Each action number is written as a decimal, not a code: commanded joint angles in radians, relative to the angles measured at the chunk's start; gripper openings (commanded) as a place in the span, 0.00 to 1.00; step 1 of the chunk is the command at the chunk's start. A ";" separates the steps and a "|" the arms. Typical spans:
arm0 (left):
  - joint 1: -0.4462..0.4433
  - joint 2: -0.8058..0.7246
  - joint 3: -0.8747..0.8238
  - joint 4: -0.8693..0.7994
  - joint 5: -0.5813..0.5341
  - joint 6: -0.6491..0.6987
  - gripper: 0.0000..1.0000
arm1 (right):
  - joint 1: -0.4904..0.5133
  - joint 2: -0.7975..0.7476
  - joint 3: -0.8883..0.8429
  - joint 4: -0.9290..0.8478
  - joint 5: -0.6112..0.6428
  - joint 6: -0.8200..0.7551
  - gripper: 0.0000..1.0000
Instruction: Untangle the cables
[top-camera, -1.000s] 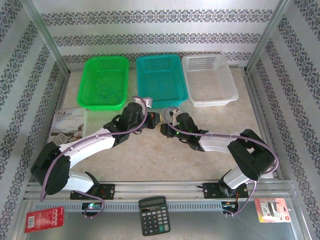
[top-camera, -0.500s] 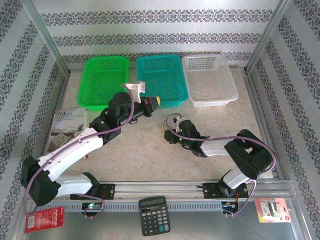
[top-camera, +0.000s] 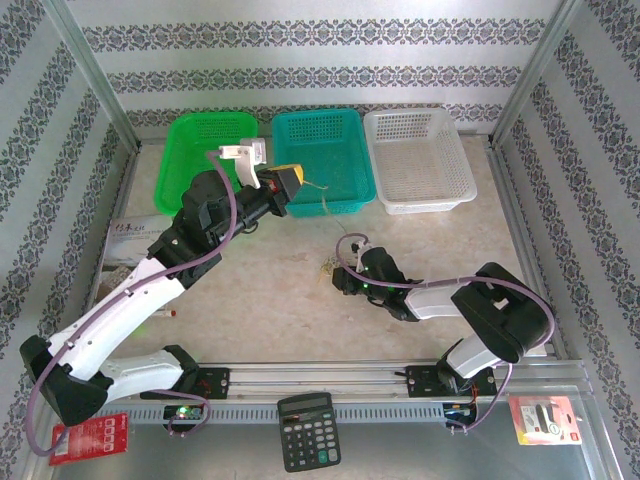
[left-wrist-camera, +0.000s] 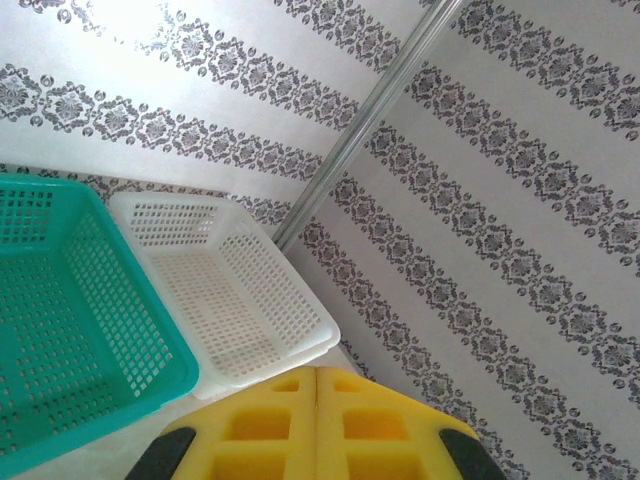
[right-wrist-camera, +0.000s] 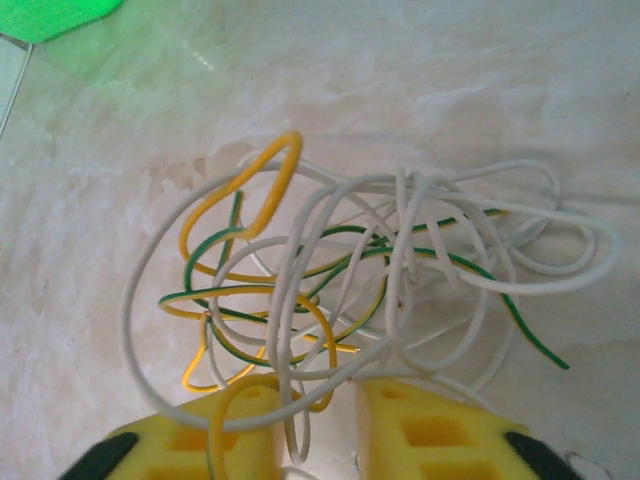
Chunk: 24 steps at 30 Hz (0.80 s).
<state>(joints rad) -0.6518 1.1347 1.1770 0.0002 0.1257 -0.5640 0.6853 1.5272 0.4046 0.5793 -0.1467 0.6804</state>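
On the table (top-camera: 260, 300), a green basket (top-camera: 163, 185) is set at the far left. Just right of it, the left gripper (top-camera: 290, 180) is held raised in front of the teal basket (top-camera: 340, 150). In the left wrist view its yellow pads (left-wrist-camera: 260, 430) are pressed flat together, with no gap between them. From above, a thin yellowish strand (top-camera: 324, 198) is seen running from its tip and hanging in front of the teal basket's near wall, apparently pinched.

Further right and nearer, the cables (top-camera: 326, 264) are found as a small loose clump on the bare table. The right gripper (top-camera: 345, 275) is placed right at the clump. In the right wrist view white, yellow and green strands (right-wrist-camera: 395, 250) are looped over one another. The two pads (right-wrist-camera: 440, 430) are kept apart, and a white strand is passed through the gap unclamped. A white basket (top-camera: 420, 150) is set at the far right.
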 joint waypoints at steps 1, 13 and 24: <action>0.015 -0.016 0.015 -0.039 -0.012 0.035 0.00 | 0.010 -0.051 -0.001 -0.003 -0.013 0.002 0.36; 0.015 -0.012 -0.102 -0.034 -0.036 0.044 0.00 | 0.002 -0.297 0.018 -0.233 0.013 -0.050 0.59; 0.018 -0.030 -0.126 -0.058 -0.094 0.078 0.00 | -0.131 -0.481 -0.015 -0.385 0.029 -0.078 0.61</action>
<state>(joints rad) -0.6460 1.1339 1.0580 -0.0402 0.0662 -0.5220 0.5816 1.0752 0.4046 0.2550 -0.1383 0.6258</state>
